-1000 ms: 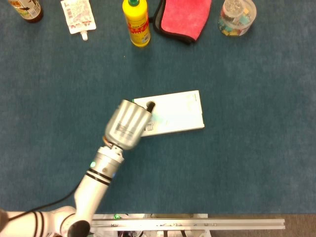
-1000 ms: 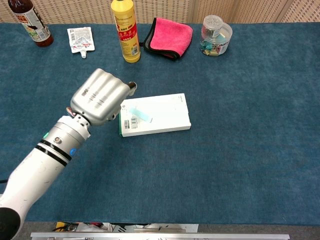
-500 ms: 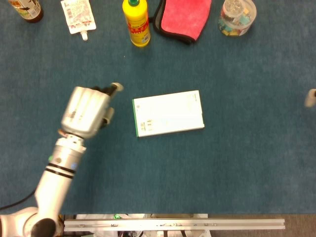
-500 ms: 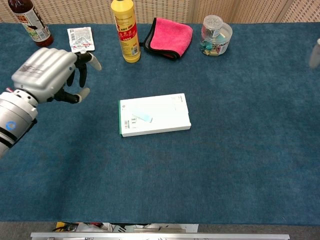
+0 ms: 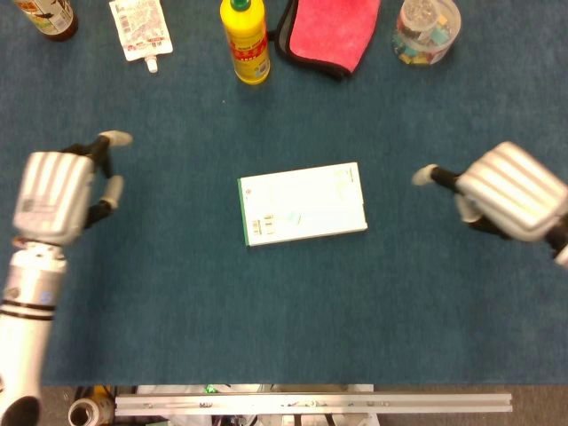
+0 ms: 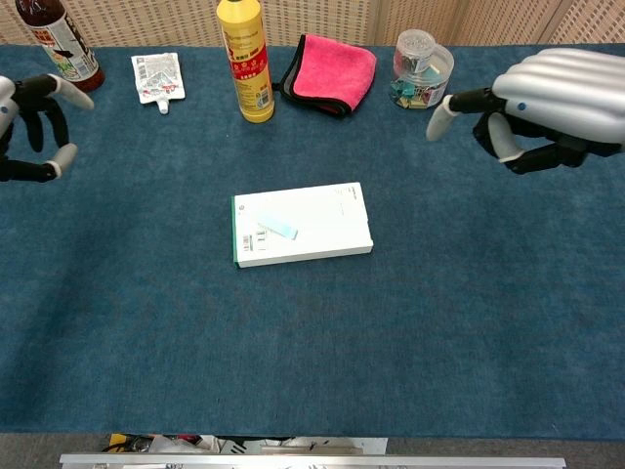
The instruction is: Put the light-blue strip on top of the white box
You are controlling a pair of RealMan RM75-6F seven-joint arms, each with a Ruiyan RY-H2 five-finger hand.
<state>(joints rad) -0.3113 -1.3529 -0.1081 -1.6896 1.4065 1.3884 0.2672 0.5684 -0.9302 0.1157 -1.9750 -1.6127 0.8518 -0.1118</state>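
Centre of the blue tabletop (image 6: 469, 313): the white box (image 6: 305, 226) lies flat, and the light-blue strip (image 6: 277, 225) rests on its top face, toward the box's 9 o'clock end, just beside the small printed barcode marks. At 9 o'clock from the box, well apart from it, the left hand (image 5: 56, 196) hangs with its fingers (image 5: 114, 138) spread and holding nothing. At 3 o'clock, likewise well apart, the right hand (image 6: 547, 98) hovers with fingers parted, its thumb extended toward the box, also empty. Along the far edge, from 10 to 1 o'clock of the box: a dark sauce bottle (image 6: 61, 42), a white sachet (image 6: 157, 76), a yellow squeeze bottle (image 6: 245, 61), a folded pink cloth with dark edging (image 6: 330, 72), and a clear lidded jar of small coloured clips (image 6: 422, 68).
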